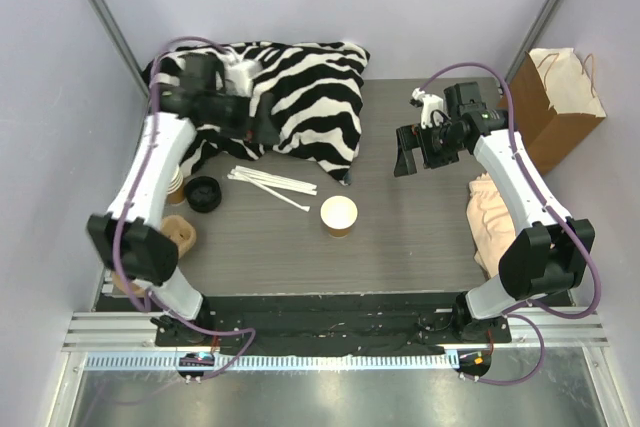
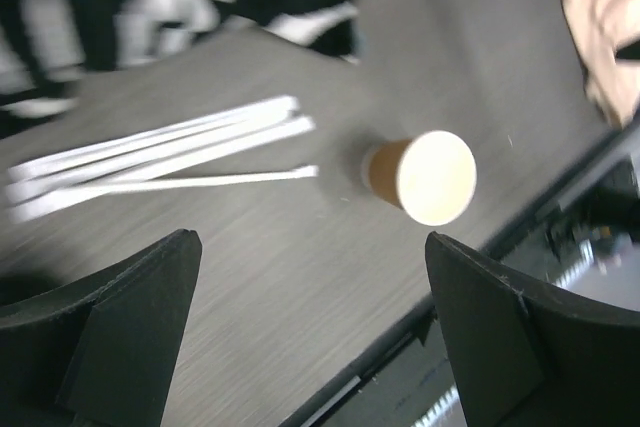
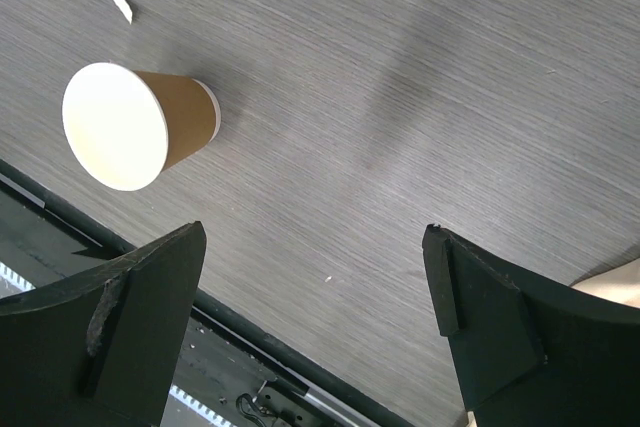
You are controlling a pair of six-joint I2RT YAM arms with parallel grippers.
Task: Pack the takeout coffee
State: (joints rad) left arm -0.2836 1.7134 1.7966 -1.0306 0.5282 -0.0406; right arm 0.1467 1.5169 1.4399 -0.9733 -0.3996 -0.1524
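Takeout coffee cup (image 1: 338, 215) stands upright near the middle of the surface (image 1: 420, 247), toward the near edge; its mouth shows pale and uncovered, so it has no lid on; the black lid (image 1: 203, 193) lies well apart to the left, beside the left arm. White wrapped stirrers (image 1: 270, 182) lie between lid and cup, a little farther back; a zebra-striped cloth (image 1: 310, 97) fills the far left, and a brown paper bag (image 1: 560, 112) stands at the far right.

Left end effector (image 1: 262, 130) hangs above the near edge of the zebra cloth, its fingers spread wide with nothing between them; its wrist view looks down on stirrers and cup. Right end effector (image 1: 412, 162) hovers right of centre, likewise spread and empty, the cup to its near left.

Judging by this, the capping step is in hand and not yet done; packing into the bag waits on it. The next move likely calls for the left end effector to descend on the lid, pinch its rim, and carry it level over the cup; the light cup may tip unless pressed squarely or steadied by the right.
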